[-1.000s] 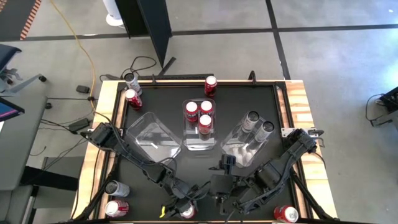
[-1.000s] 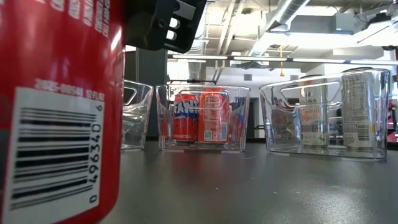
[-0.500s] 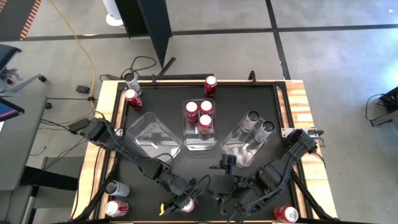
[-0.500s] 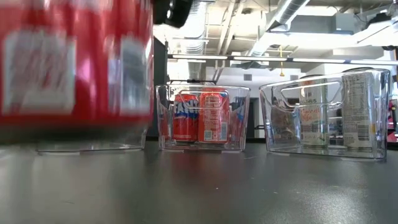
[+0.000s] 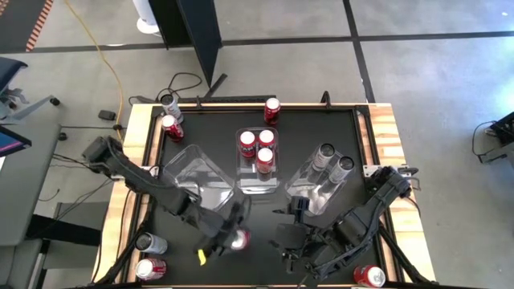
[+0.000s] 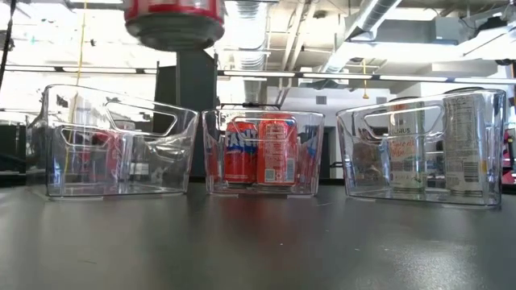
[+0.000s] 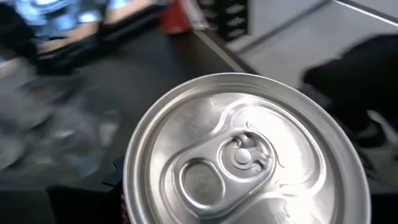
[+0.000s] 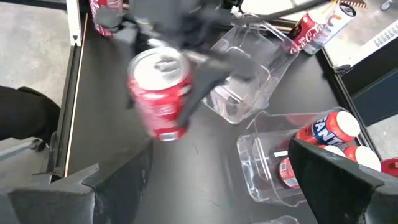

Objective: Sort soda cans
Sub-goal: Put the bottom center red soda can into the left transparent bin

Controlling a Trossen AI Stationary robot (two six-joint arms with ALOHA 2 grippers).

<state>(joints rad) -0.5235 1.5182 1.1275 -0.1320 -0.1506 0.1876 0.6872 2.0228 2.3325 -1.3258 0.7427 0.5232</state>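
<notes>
My left gripper [image 5: 233, 234] is shut on a red soda can [image 5: 239, 239] with a silver top [image 7: 245, 155], held in the air over the table's near middle. In the low view only the can's bottom [image 6: 173, 18] shows, high above the table. My right gripper [image 8: 230, 180] stands open just right of it, touching nothing. Three clear bins stand in a row. The left bin [image 5: 197, 172] has no cans in it. The middle bin [image 5: 257, 183] holds three red cans, and the right bin [image 5: 309, 197] holds two silver cans. My left gripper pinches the red can's side wall [image 8: 180, 93] between its two fingers, one dark finger [image 8: 202, 87] lying against the can's side. The fingers come from the table's left, slanting down. The can is lifted clear of the table, roughly upright with its top up.
Loose cans stand around the table's rim. A red one [image 5: 272, 109] is at the far edge, a silver [image 5: 170, 104] and a red [image 5: 171, 127] at the far left. A silver [image 5: 150, 243] and a red [image 5: 150, 268] are at the near left, a red [image 5: 368, 276] at the near right.
My left gripper has risen and gone toward the far edge, toward the bins, still shut on the red can. The can stood on the table by the near edge and now hangs lifted clear, high above it.
</notes>
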